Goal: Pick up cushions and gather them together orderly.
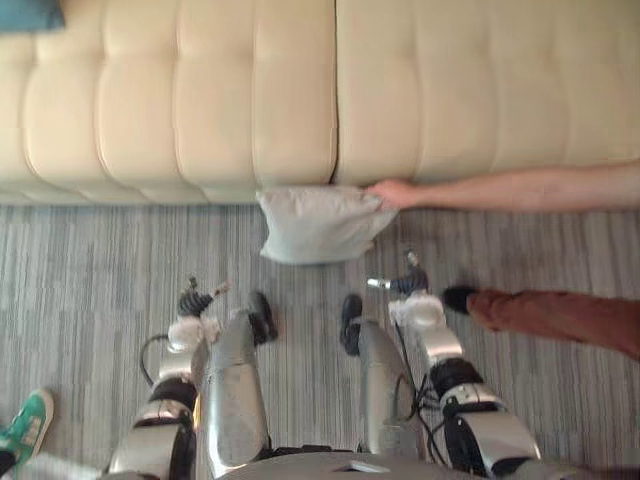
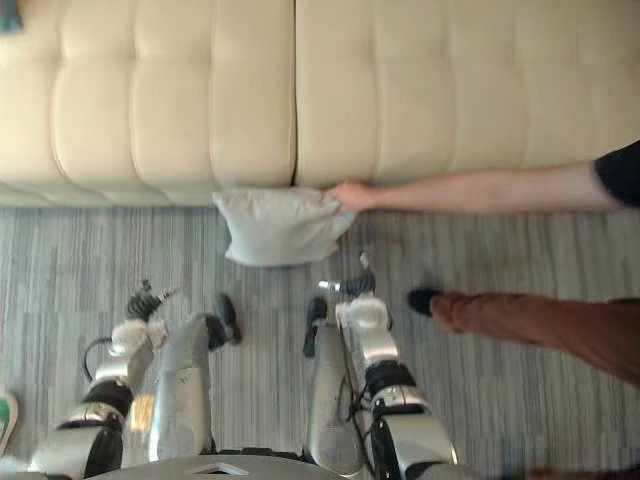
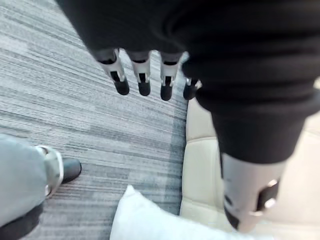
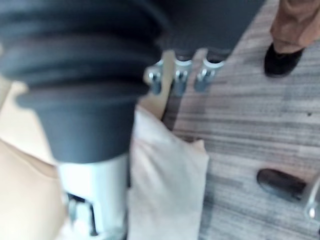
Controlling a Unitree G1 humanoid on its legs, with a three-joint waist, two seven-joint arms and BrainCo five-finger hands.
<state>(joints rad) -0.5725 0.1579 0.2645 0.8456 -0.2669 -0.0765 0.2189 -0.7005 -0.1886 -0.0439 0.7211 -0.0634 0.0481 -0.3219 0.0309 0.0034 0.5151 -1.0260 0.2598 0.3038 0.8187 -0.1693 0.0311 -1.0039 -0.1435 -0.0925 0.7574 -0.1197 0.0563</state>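
Note:
A light grey cushion [image 1: 315, 225] stands on the carpet against the front of the cream sofa [image 1: 200, 100]. A person's hand [image 1: 392, 192] grips its right upper corner. My left hand [image 1: 195, 302] hangs low over the carpet, left of and nearer than the cushion, its fingers [image 3: 142, 82] relaxed and holding nothing. My right hand [image 1: 408, 283] hovers just right of and nearer than the cushion, with its fingers [image 4: 180, 80] loose and empty. The cushion [image 4: 170, 180] shows close below that hand. A teal cushion [image 1: 30, 12] lies on the sofa's far left.
The person's arm [image 1: 520, 188] stretches along the sofa front from the right. Their brown-trousered leg [image 1: 560, 315] and black shoe [image 1: 458, 297] are on the carpet close to my right arm. A green shoe [image 1: 25, 425] is at lower left.

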